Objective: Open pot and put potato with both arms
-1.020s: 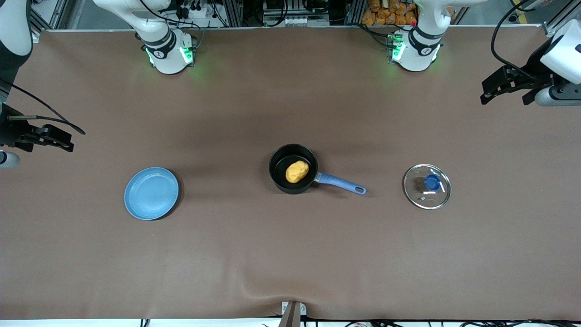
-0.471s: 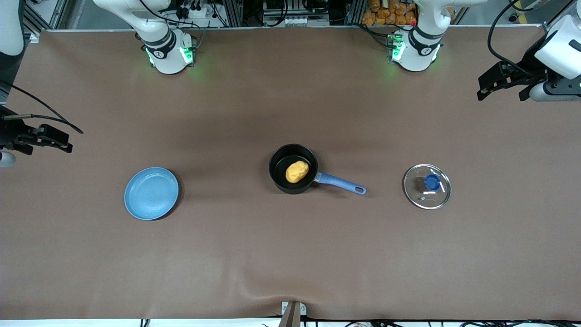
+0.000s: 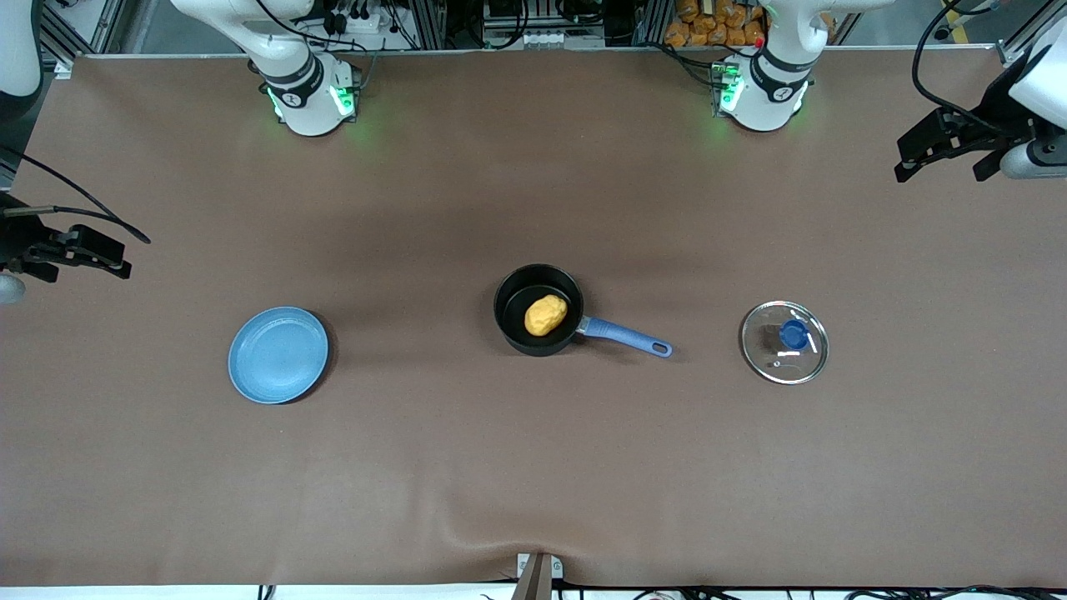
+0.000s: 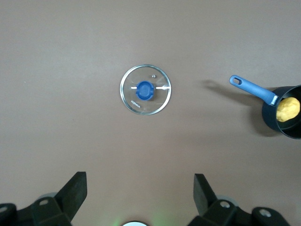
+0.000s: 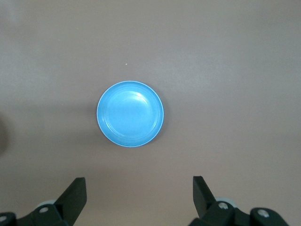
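The black pot (image 3: 538, 310) with a long blue handle (image 3: 627, 337) stands uncovered at the table's middle. The yellow-orange potato (image 3: 545, 314) lies inside it. The pot also shows in the left wrist view (image 4: 283, 117), with the potato (image 4: 288, 109) in it. The glass lid (image 3: 784, 342) with a blue knob lies flat on the table toward the left arm's end, and shows in the left wrist view (image 4: 145, 90). My left gripper (image 3: 942, 146) is open and empty, high over the table's left-arm end. My right gripper (image 3: 79, 254) is open and empty, high over the right-arm end.
A flat blue plate (image 3: 278, 354) lies toward the right arm's end, and shows in the right wrist view (image 5: 130, 114). The brown mat has a small ridge at the edge nearest the front camera (image 3: 533, 542). The arm bases (image 3: 308, 92) stand along the table edge farthest from the front camera.
My left gripper has drifted outward toward its end of the table and a little higher in the view. My right gripper has not moved. The pot, potato, lid and plate have not moved.
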`<state>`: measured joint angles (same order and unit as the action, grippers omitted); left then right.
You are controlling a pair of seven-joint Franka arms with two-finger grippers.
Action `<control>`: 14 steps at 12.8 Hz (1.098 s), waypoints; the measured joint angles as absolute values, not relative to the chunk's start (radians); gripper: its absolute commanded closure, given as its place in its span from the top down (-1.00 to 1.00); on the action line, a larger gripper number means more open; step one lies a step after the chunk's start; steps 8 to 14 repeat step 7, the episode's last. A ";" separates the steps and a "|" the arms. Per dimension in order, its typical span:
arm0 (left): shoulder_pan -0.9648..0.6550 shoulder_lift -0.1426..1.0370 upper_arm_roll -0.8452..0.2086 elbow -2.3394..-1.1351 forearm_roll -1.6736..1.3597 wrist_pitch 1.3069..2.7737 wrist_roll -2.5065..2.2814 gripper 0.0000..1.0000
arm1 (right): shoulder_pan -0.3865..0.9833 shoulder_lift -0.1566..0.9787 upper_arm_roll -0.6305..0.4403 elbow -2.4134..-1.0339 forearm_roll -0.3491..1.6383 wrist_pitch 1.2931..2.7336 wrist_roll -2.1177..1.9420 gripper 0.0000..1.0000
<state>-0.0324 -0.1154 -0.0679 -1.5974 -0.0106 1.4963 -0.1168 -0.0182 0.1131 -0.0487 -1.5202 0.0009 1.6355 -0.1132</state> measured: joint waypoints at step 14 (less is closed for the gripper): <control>0.000 -0.116 -0.108 -1.596 -0.010 1.496 -0.117 1.00 | 0.007 0.109 -0.044 -1.490 -0.005 1.604 -0.129 1.00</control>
